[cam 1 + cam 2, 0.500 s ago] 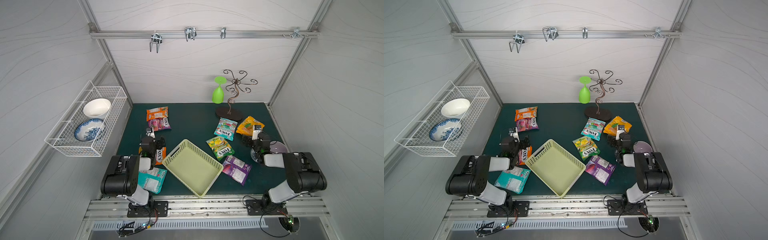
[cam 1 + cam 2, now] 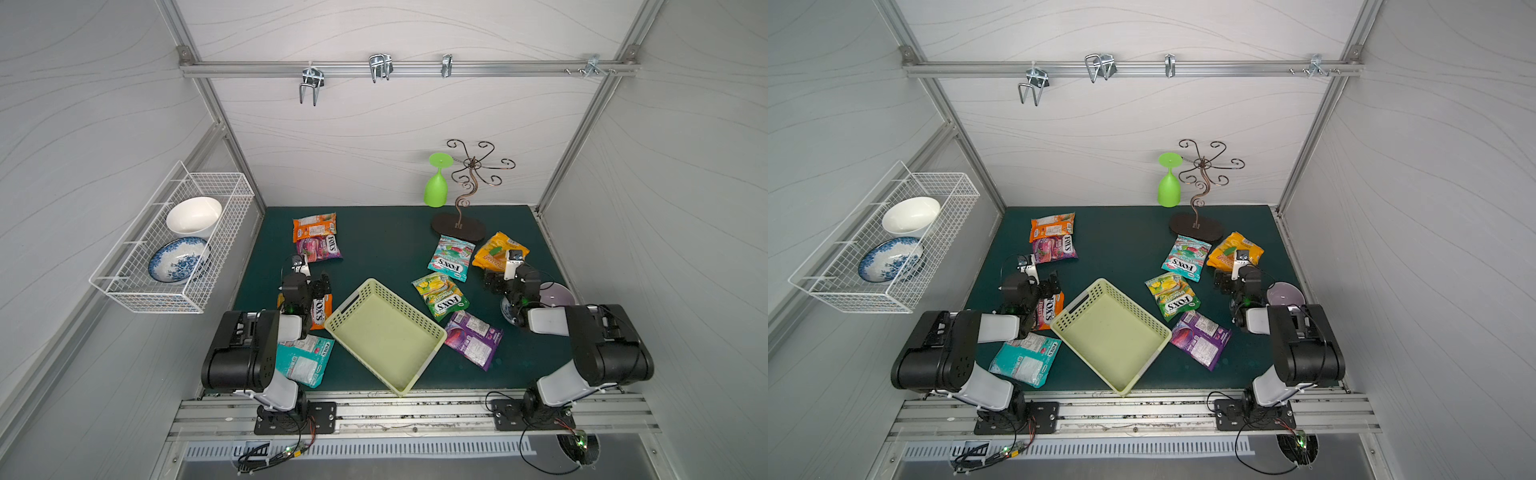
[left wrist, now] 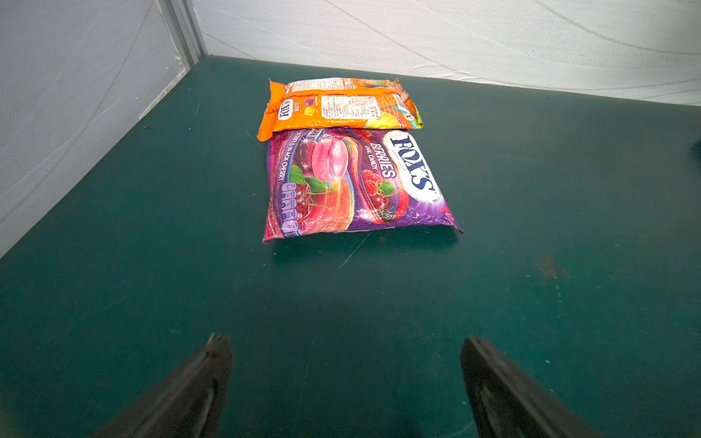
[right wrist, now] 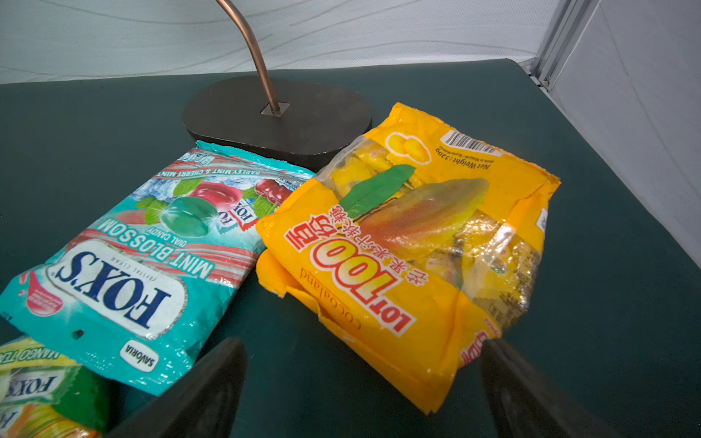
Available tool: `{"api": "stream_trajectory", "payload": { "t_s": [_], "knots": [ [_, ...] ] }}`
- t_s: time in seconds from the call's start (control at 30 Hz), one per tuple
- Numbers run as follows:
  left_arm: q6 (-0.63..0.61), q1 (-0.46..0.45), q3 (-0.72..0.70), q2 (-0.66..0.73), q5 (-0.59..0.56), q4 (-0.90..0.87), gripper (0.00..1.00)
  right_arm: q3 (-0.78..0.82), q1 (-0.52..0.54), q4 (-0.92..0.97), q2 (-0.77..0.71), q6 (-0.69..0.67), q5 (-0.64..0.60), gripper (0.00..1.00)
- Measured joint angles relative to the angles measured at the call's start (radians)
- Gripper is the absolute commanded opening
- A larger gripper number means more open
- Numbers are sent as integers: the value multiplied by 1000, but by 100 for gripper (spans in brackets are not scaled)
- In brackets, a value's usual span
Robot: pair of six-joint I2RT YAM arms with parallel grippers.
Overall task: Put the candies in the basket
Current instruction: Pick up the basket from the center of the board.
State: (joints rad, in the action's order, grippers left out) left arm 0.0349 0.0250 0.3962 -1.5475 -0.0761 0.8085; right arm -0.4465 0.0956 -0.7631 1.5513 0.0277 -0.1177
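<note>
The basket [image 2: 386, 340] sits empty in the middle of the counter [image 2: 386, 249], set at an angle, with all the candies lying loose around it. At the far left, a berry packet [image 3: 352, 182] lies with an orange packet [image 3: 341, 104] overlapping its far edge. The left tool [image 3: 345, 341] hangs short of them, jaws spread wide, holding nothing. The right tool [image 4: 364, 347] is just as wide and empty, facing a yellow mango packet [image 4: 417, 242] that overlaps a mint packet [image 4: 125, 265] and leans against the stand base [image 4: 277, 113]. The mint corner may be tucked under that base; it's hard to tell. The glossy flat film could slip from a pinch, and lifting one packet might drag its neighbour or nudge the stand.
</note>
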Motion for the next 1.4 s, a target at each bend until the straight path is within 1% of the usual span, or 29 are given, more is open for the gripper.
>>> {"api": "stream_trajectory", "payload": {
  "t_s": [0.73, 0.8, 0.9, 1.07, 1.2, 1.3, 1.4],
  "knots": [
    [-1, 0, 0, 0, 0, 0, 99, 0, 0, 0, 0, 0, 0, 99],
    [-1, 0, 5, 5, 0, -23, 99, 0, 0, 0, 0, 0, 0, 99],
    [-3, 0, 35, 48, 0, -127, 99, -3, 0, 24, -8, -1, 1, 99],
    [-14, 0, 148, 165, 1, -346, 99, -85, 8, 212, -92, 2, -5, 99],
    [-22, -1, 274, 245, 0, -565, 99, -146, 24, 339, -188, 16, -4, 99],
    [-24, -1, 355, 303, 5, -731, 98, -201, 47, 468, -250, 31, 8, 99],
    [-23, -1, 384, 370, 31, -863, 98, -245, 96, 571, -305, 34, 24, 99]
  ]
}}
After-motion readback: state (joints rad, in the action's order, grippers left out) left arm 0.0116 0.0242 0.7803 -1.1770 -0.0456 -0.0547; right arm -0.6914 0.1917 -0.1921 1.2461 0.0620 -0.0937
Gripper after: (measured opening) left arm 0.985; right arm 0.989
